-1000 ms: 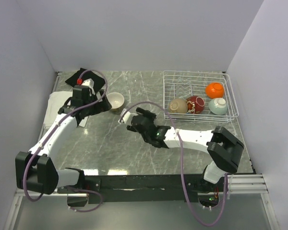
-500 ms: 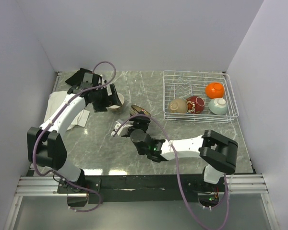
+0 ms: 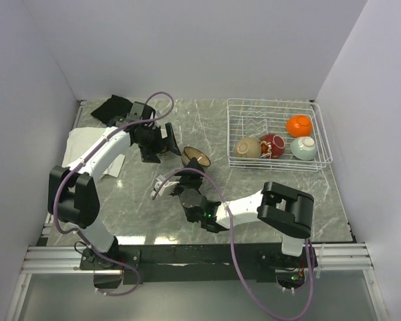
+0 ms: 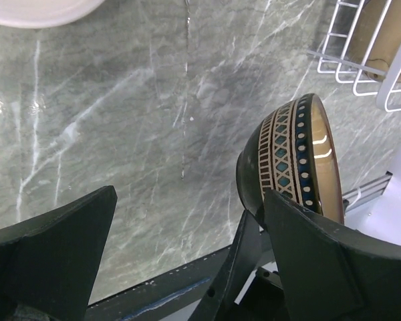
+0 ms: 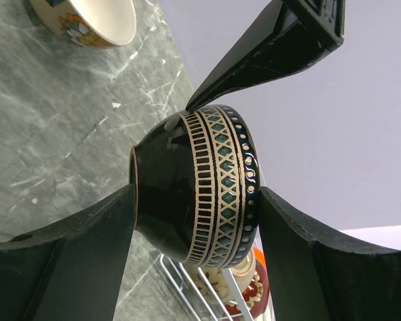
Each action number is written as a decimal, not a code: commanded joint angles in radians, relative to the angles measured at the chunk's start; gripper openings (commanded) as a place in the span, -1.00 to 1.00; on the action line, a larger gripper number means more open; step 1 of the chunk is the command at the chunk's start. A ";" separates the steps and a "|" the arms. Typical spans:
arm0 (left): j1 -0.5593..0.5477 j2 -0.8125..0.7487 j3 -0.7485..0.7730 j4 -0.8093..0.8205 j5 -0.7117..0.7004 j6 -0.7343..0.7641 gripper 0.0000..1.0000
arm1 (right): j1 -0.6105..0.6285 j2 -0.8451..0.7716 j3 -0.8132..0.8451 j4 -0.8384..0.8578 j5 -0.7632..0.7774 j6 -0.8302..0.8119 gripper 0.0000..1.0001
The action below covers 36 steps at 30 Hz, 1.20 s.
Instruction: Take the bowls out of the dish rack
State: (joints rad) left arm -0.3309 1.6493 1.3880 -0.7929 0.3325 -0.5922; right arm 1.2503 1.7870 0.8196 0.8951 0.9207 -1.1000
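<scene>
The right claw is clamped on a black round bowl with cream and teal lattice bands. One finger presses the bowl's foot and the other its rim, holding it tipped on its side over the grey marble table. The left claw hangs with its fingers spread wide and nothing between them; the patterned bowl is just beside one fingertip. The white wire dish rack lies well apart from both claws. It holds a tan bowl, a dark red bowl, a pale green bowl and an orange bowl. A cream ceramic bowl sits near the left claw.
</scene>
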 commanded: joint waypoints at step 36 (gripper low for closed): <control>-0.066 0.102 0.230 -0.176 -0.081 -0.046 0.91 | 0.044 0.100 -0.039 0.128 0.072 0.045 -0.44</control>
State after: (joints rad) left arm -0.3588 1.7130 1.5288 -0.9024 0.2939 -0.6476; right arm 1.2739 1.9366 0.7803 1.0096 0.9585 -1.1072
